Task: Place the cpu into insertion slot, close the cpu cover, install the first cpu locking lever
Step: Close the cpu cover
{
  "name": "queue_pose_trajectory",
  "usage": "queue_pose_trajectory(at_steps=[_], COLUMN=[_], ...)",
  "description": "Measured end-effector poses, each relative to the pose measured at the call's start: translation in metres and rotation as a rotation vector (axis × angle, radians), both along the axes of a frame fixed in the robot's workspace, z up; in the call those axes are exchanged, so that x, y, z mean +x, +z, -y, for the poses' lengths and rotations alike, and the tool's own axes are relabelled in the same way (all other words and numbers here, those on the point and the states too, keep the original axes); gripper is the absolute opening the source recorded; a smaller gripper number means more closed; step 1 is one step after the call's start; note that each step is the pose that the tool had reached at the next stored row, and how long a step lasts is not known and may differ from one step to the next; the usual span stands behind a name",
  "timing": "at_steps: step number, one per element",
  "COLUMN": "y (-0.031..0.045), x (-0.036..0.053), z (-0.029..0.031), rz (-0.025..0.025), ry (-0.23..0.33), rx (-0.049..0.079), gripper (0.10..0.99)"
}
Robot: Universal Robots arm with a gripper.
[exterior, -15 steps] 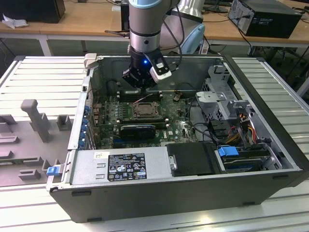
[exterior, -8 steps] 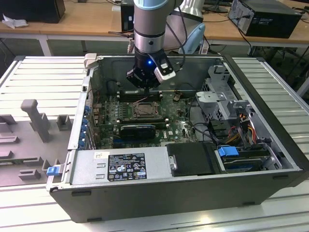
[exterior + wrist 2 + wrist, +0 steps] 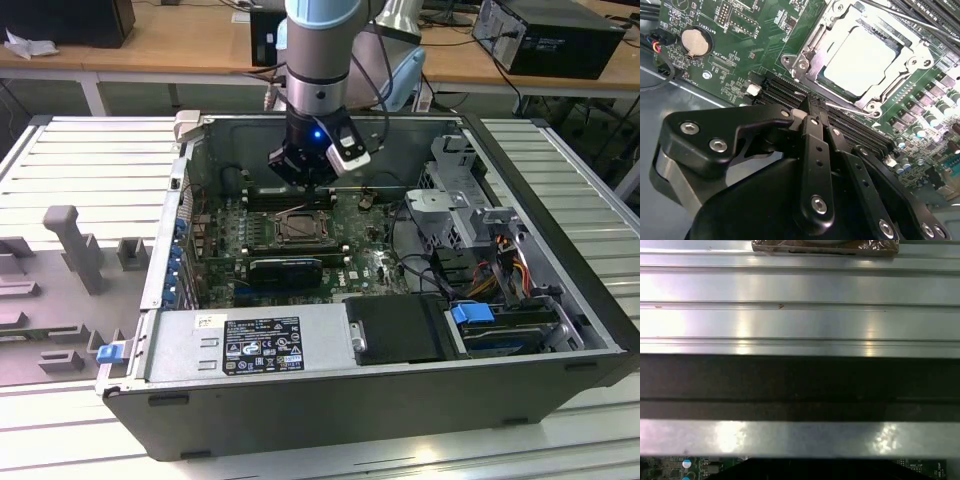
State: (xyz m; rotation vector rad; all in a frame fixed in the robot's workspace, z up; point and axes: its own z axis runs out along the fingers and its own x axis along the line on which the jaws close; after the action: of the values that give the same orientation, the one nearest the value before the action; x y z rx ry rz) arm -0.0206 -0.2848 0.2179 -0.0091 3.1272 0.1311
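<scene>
Inside the open computer case [image 3: 400, 395] on the ribbed metal worktop [image 3: 80, 160], the gripper [image 3: 308, 180] hangs low over the green motherboard [image 3: 375, 262], at the far edge of the insertion slot [image 3: 298, 228] in the exterior view. In the second wrist view the gripper [image 3: 807, 107] shows its black jaws brought together with nothing between them, tips just above the black memory slots [image 3: 785, 90] beside the socket. The cpu [image 3: 860, 62] already lies flat in the insertion slot [image 3: 802, 52], its pale metal top showing through the opening of the cpu cover [image 3: 812, 42], which lies down flat around it. A thin metal lever [image 3: 852, 109] runs along the socket edge nearest the jaws; whether it is latched, cannot tell.

Around: a coin cell battery [image 3: 695, 42] on the board well off to the side, a row of capacitors [image 3: 940, 107] past the socket's other side, a long black card [image 3: 285, 268] just on the near side of the socket in the exterior view, the power supply [image 3: 250, 345] along the near case wall, drive bays with coloured cables [image 3: 495, 270] on the exterior view's right. Grey fixture blocks [image 3: 75, 245] stand on the worktop on the exterior view's left. The first wrist view shows ribbed metal [image 3: 800, 322] and a strip of the motherboard [image 3: 685, 467].
</scene>
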Motion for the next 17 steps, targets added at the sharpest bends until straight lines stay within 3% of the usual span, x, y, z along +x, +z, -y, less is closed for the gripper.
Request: queue_pose_trajectory(at_steps=[11,17], y=[-0.0133,-0.0137], x=[0.0010,0.0012], z=[-0.0006,-0.0006], rz=[-0.0001,-0.0002], ry=[0.016,0.017], rx=[0.000,-0.013], gripper=[0.106,0.106])
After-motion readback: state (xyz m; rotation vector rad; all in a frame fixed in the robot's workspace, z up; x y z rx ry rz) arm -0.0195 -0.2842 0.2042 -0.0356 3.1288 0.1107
